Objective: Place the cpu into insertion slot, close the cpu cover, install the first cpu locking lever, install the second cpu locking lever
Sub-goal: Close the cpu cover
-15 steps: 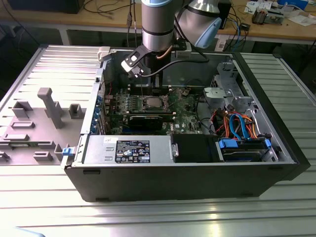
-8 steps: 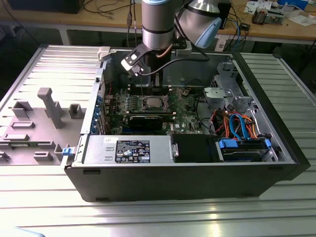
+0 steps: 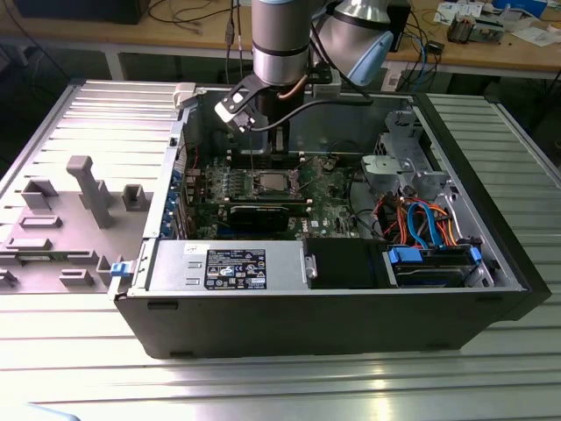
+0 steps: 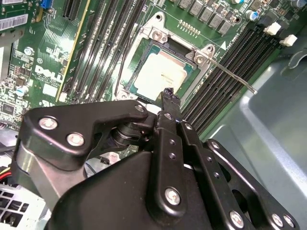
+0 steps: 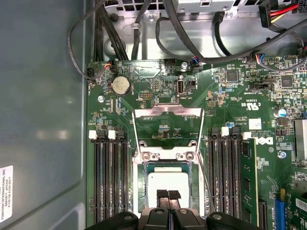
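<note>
I have one arm (image 3: 280,48) reaching down into the one open computer case (image 3: 351,329), which sits on the slatted metal bench (image 3: 263,390). There is one chip (image 5: 167,179) (image 4: 162,72) (image 3: 267,183). It lies flat, silver top up, inside the one socket (image 5: 142,184) on the green board (image 5: 230,96). The jaws are pressed together with nothing between them. In both wrist views their fingertips (image 5: 163,195) (image 4: 169,96) hang over one edge of the chip, and I cannot tell whether they touch it. The one cover (image 5: 168,113) is not yet closed. In the first wrist view it stands swung open from its hinge at the socket's edge, with the board showing through its square window. I count one lever (image 4: 230,76) for sure, a thin rod sticking out free over the memory slots (image 5: 109,182) in the second wrist view. I cannot make out a second with certainty. The memory slots form two banks, one on each side of the socket. I also see one round coin battery (image 5: 121,85) on the board beyond the open cover, and one long black card (image 3: 263,213) just beside the socket in the exterior view.
</note>
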Controlling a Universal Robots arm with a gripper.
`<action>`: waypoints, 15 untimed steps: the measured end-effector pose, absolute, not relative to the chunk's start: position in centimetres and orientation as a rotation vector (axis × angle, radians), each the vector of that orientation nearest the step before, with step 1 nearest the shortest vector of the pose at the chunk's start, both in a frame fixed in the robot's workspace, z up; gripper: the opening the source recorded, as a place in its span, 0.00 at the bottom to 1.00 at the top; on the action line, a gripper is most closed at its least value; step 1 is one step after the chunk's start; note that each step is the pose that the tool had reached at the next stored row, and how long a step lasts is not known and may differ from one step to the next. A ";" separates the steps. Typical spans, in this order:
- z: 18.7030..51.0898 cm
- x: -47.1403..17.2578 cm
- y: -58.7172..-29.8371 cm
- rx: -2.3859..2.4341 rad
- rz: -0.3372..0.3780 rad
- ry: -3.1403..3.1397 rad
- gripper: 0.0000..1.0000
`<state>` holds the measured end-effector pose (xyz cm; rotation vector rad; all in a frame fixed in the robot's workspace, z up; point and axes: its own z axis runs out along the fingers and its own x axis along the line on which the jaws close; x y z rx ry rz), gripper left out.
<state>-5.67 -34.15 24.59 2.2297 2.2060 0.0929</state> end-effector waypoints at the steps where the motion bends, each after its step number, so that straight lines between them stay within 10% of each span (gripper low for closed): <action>1: 24.6 -5.7 -34.1 2.230 0.093 2.206 0.11; 15: 24.6 -5.7 -34.1 2.236 0.080 2.211 0.11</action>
